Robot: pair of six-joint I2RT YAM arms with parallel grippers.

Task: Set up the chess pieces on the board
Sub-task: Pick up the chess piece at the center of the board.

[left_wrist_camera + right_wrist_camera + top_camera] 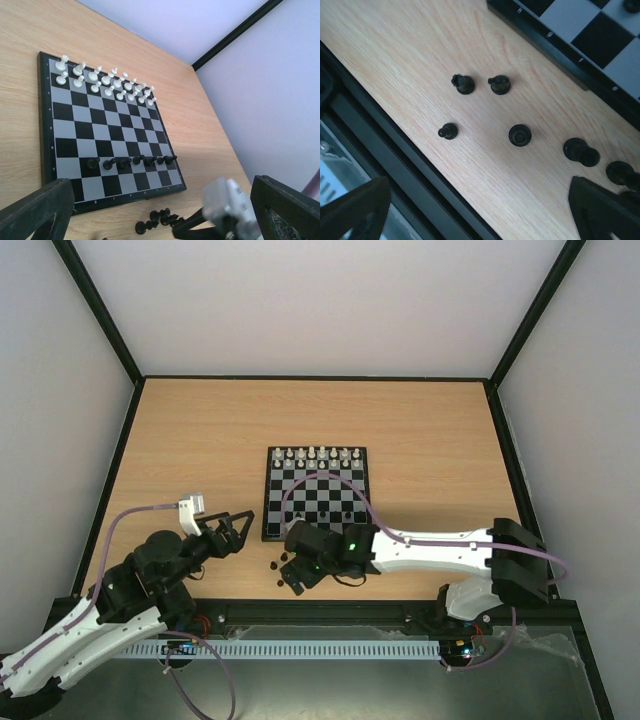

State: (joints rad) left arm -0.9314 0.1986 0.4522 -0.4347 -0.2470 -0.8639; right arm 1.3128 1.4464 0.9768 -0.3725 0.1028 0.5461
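Right gripper (480, 210) above pieces (520, 135) beside board (545, 40)

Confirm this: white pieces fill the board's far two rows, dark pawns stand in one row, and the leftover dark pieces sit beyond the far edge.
Wrong edge: the leftover dark pieces sit off the board's near edge, toward the arms; the top external view shows it. The rest stands.

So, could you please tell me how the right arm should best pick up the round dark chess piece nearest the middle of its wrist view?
Probably from straight above, the right arm's open fingers closing on the narrower top of the round dark brown chess piece: it stands upright, its wider base on the pale wooden table, bare wood around.
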